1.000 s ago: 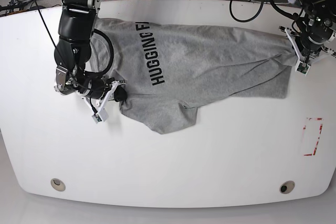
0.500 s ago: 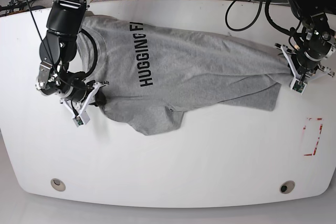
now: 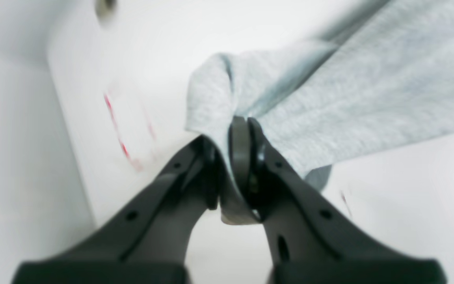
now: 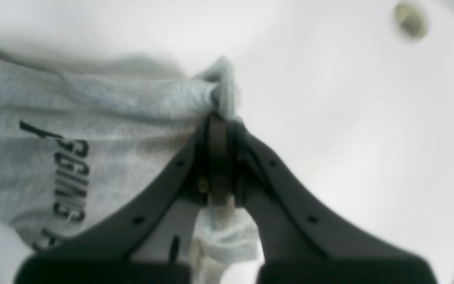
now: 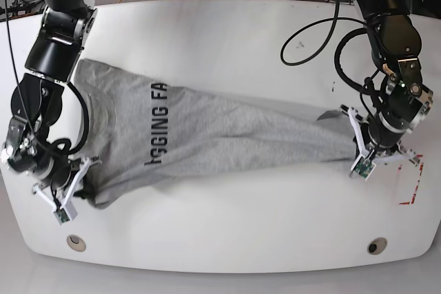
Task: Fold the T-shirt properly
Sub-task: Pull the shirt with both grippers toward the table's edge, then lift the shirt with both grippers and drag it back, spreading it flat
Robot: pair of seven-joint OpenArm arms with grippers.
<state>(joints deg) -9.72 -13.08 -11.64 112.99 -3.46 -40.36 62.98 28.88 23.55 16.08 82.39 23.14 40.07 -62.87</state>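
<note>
Both arms have shifted toward the front edge of the surface (image 5: 227,232), stretching the T-shirt (image 5: 227,135) across its middle. Left end effector (image 5: 358,148) and right end effector (image 5: 77,185) each clamp one T-shirt end.

T-shirt (image 5: 234,135) soft heathered knit cloth; table (image 5: 227,225) smooth, glossy white

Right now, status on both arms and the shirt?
Left gripper shut on T-shirt hem. Right gripper shut on shoulder end. Shirt stretched between them over table. Nothing in the way.
</note>
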